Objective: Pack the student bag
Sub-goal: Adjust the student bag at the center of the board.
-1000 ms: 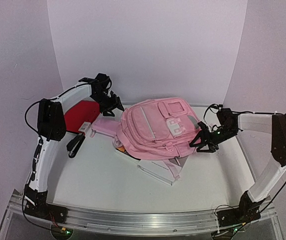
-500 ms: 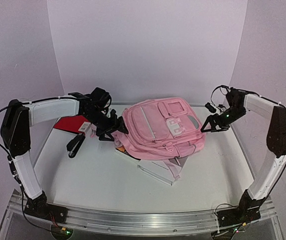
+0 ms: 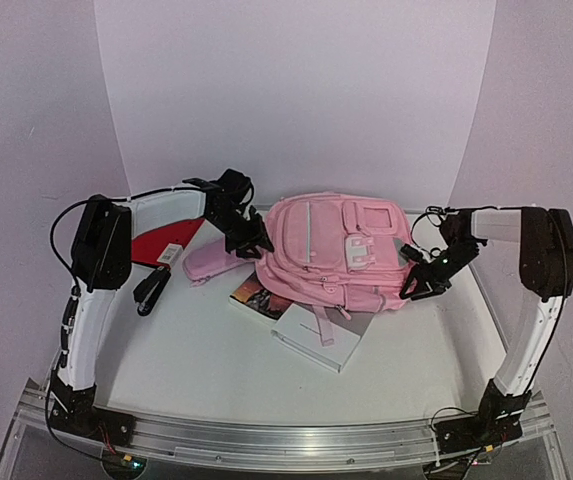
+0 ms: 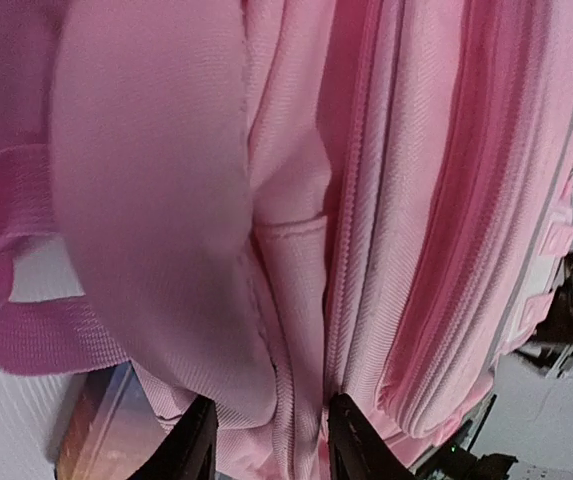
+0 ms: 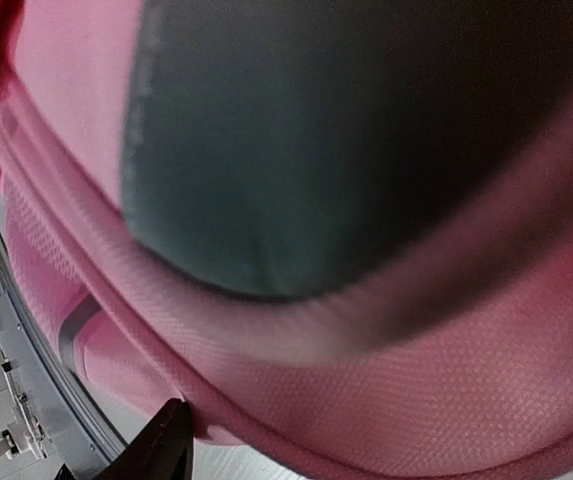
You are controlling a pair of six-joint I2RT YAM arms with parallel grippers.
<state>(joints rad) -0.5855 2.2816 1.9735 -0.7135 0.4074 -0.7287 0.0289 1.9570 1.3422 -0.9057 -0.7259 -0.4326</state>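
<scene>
The pink student bag (image 3: 331, 250) lies in the middle of the table, on top of a book and a white box. At its left side my left gripper (image 3: 251, 243) has a fold of the bag's seam (image 4: 271, 400) between its two parted black fingers (image 4: 194, 445). My right gripper (image 3: 422, 284) is pressed against the bag's lower right edge. In the right wrist view the bag's pink mesh (image 5: 446, 380) and a dark patch fill the frame. Only one finger (image 5: 169, 440) shows there, under the piped edge, and the other is hidden.
A pink pouch (image 3: 209, 262) lies just left of the bag, with a red folder (image 3: 156, 240) behind it and a black stapler-like tool (image 3: 151, 290) further left. A picture book (image 3: 256, 292) and a white box (image 3: 316, 335) stick out from under the bag.
Both grippers opened wider, then narrowed against the bag. The left arm swung right onto the bag's left side and the right gripper dropped to its lower right edge. The bag's left edge shifted right.
</scene>
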